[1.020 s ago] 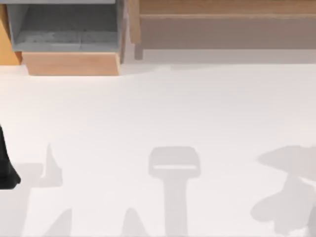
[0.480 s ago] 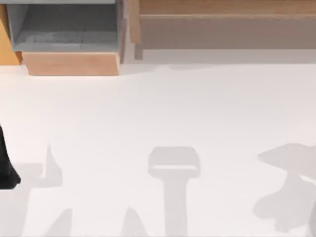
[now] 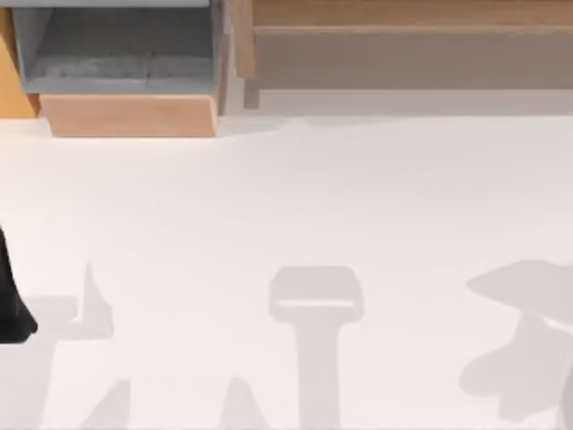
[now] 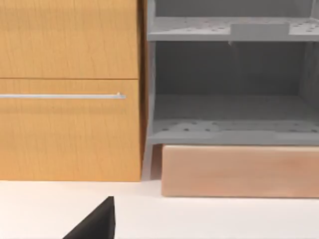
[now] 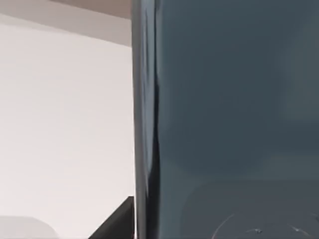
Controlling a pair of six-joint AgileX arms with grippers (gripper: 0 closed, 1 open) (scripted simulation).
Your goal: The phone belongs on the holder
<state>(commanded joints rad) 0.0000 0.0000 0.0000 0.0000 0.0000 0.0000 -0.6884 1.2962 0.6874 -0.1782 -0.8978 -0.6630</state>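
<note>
Phone (image 5: 229, 114) close to R cam; shadows seemingly unchanged.

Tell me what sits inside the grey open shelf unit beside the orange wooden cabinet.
The grey open shelf unit shows bare speckled shelf boards; nothing visibly stands on them. Its upper compartment is cut off, so its contents are unseen. A light wooden block lies in front, below it.

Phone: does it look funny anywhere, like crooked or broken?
Nothing looks broken. The phone sits very close to the right wrist camera, its glossy blue-grey face showing light curved lines and specks near the bottom. Whether it is crooked cannot be judged from so close. The white table has no spill.
</note>
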